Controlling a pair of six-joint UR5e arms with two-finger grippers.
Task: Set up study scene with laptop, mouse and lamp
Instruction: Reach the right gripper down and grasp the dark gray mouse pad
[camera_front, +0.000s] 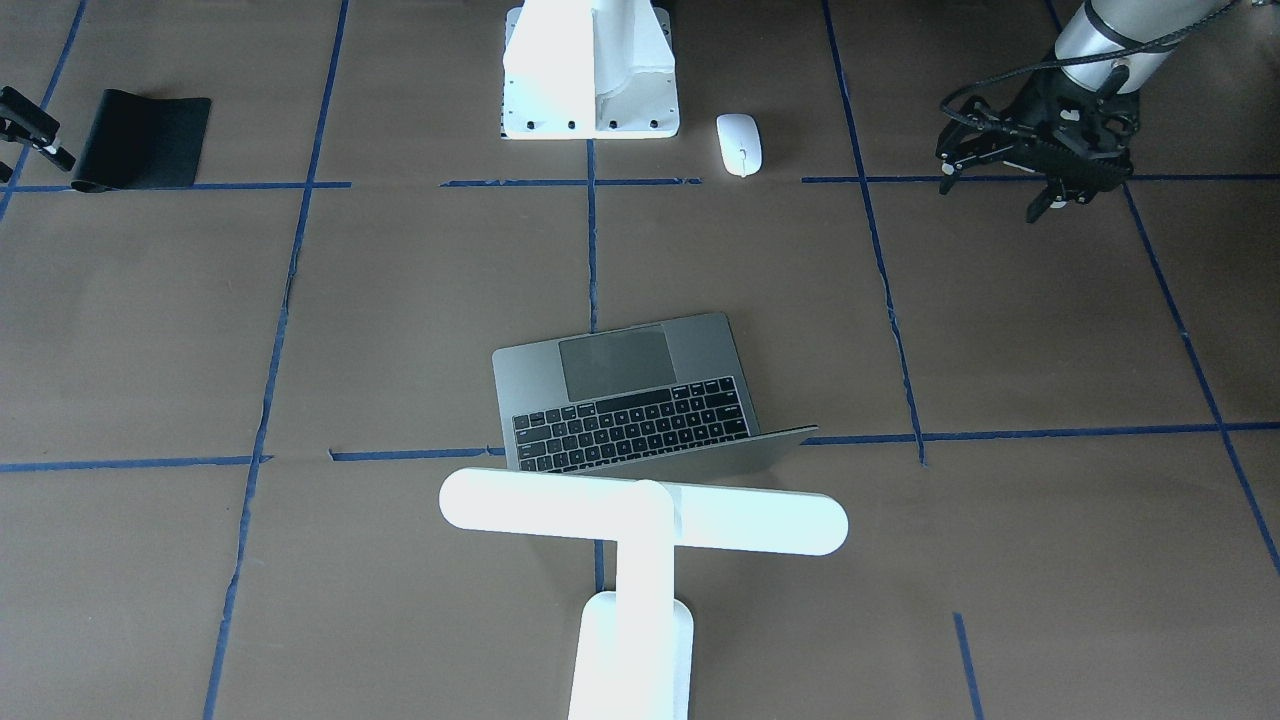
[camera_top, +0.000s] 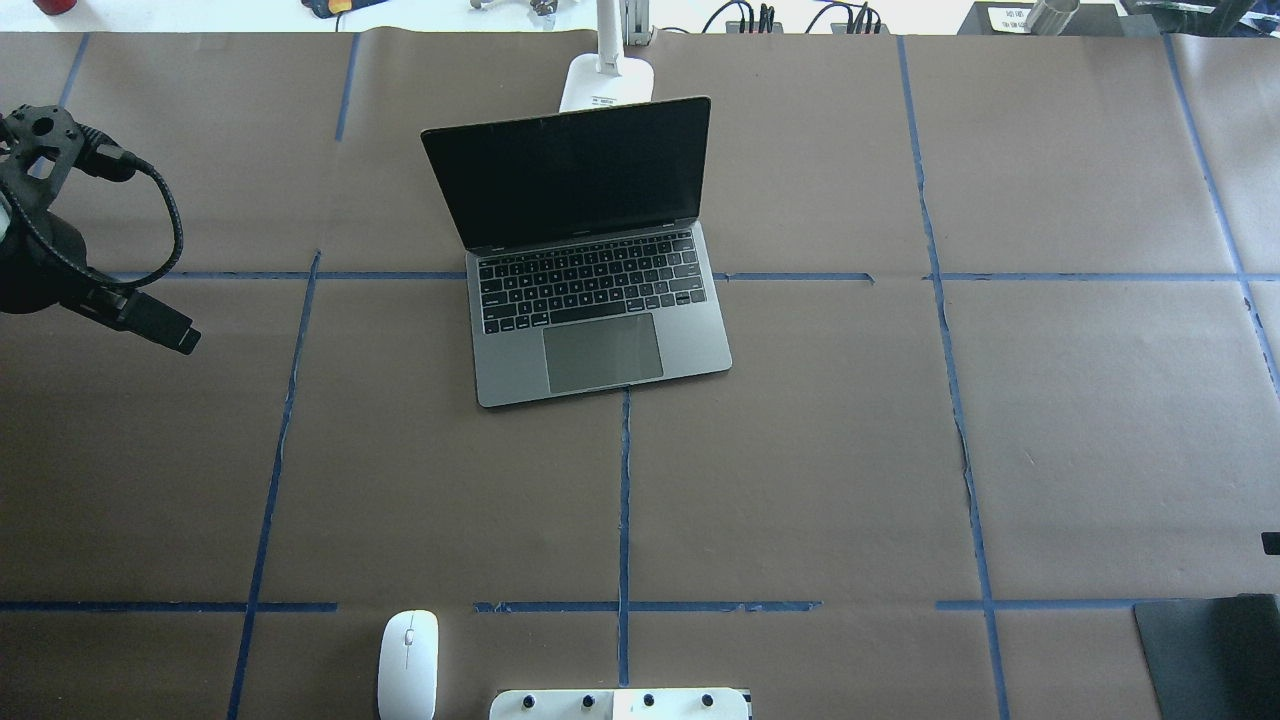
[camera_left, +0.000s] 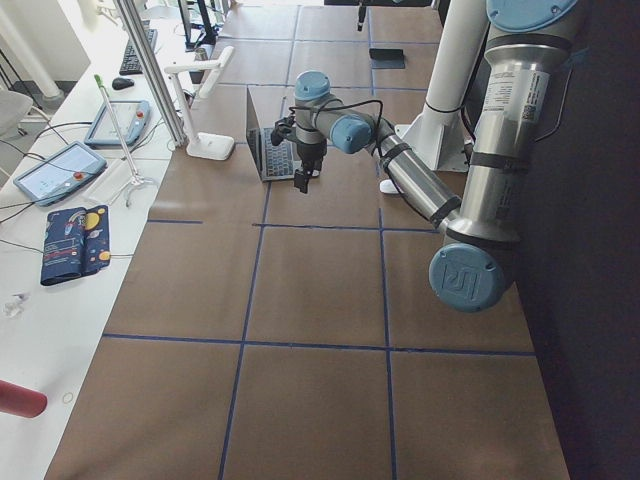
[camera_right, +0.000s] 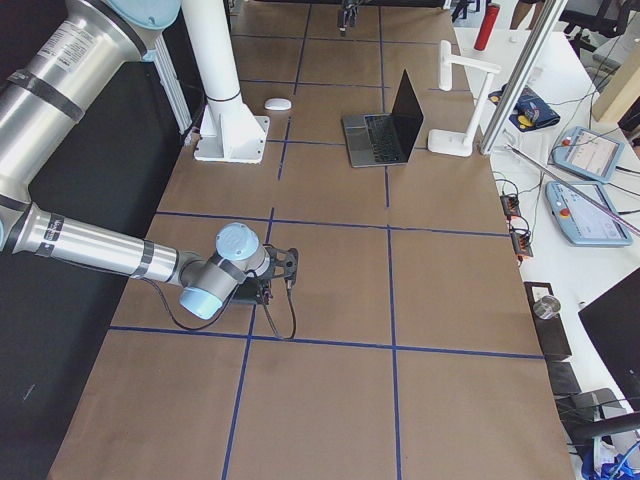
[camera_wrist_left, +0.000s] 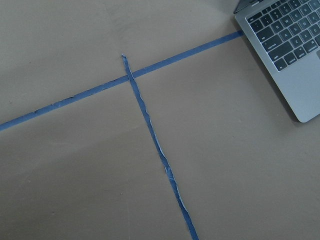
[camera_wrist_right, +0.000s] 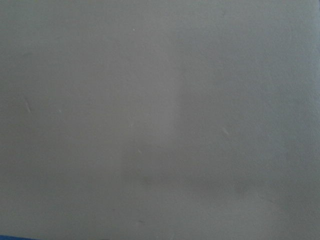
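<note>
The grey laptop (camera_top: 600, 350) stands open at the table's middle, its black screen facing the robot; it also shows in the front-facing view (camera_front: 620, 360). The white lamp (camera_front: 640, 520) stands behind it, its base (camera_top: 607, 80) at the far edge. The white mouse (camera_top: 407, 665) lies near the robot's base, left of centre, and shows in the front-facing view (camera_front: 739, 144). My left gripper (camera_front: 995, 190) hangs open and empty above the table's left side, well left of the laptop. My right gripper (camera_front: 35, 150) is at the right edge beside the mat, mostly cut off; its fingers look spread.
A flat black mat (camera_top: 1210, 650) lies at the near right corner and shows in the front-facing view (camera_front: 140, 140). The white boxy robot base (camera_front: 590, 70) stands at the near middle edge. Blue tape lines (camera_wrist_left: 150, 130) cross the brown paper.
</note>
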